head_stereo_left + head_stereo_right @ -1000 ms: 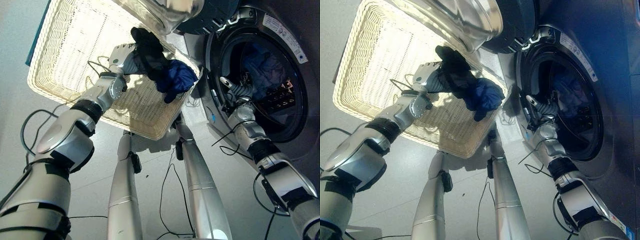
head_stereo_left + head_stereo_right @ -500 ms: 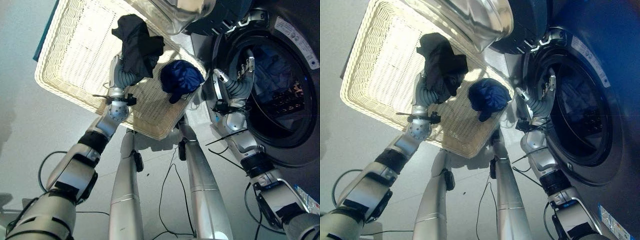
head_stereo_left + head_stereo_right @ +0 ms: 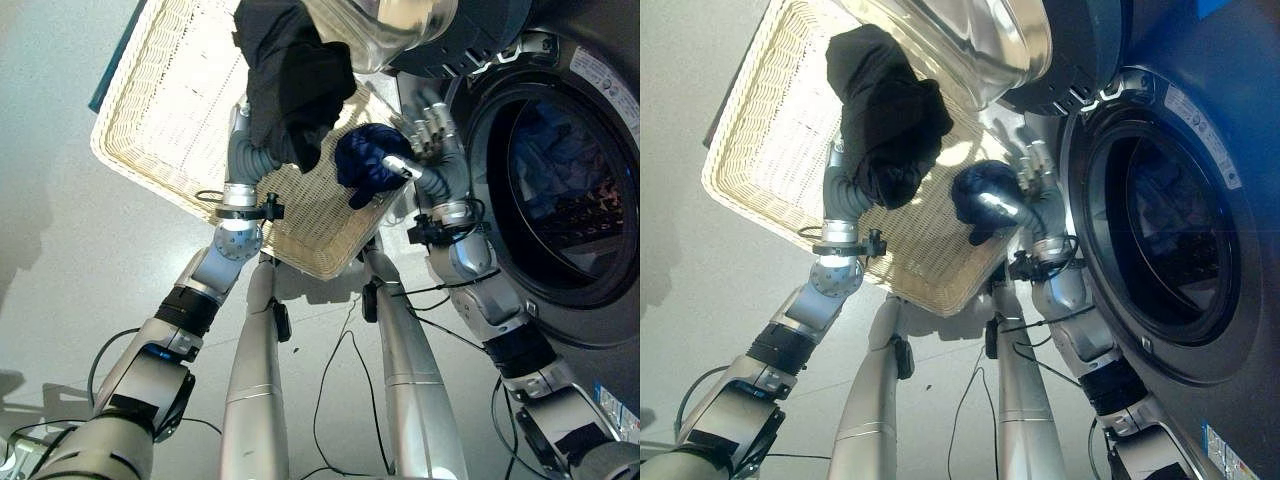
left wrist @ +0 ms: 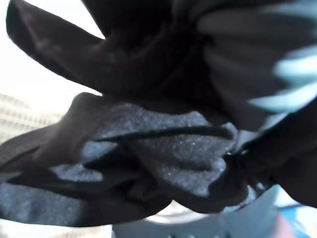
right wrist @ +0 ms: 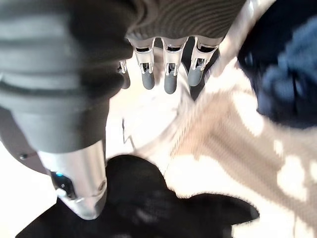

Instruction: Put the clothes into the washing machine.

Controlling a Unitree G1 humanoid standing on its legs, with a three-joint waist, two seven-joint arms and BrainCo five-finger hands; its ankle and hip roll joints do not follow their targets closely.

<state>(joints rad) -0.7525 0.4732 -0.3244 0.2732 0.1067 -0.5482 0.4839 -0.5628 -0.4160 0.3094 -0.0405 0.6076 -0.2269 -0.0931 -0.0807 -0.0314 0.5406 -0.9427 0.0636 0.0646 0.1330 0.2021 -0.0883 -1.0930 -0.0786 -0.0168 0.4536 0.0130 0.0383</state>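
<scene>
A black garment (image 3: 290, 85) hangs bunched above the white wicker basket (image 3: 170, 120), with my left hand (image 3: 243, 150) under it and shut on it. The left wrist view shows the dark cloth (image 4: 148, 148) folded close against my fingers. A dark blue garment (image 3: 365, 160) lies bunched at the basket's corner nearest the washing machine (image 3: 1200, 380). My right hand (image 3: 440, 160) is beside that blue garment, fingers (image 5: 168, 74) straight and open, its thumb clear of the cloth. More blue clothes (image 3: 545, 150) lie inside the open drum.
The machine's round glass door (image 3: 400, 20) stands open above the basket's far corner. A teal edge (image 3: 110, 75) shows behind the basket on the left. Pale floor lies to the left and below.
My left hand has lifted the black garment higher, off the basket. My right hand has come out of the drum and across to the blue garment. The camera has shifted too.
</scene>
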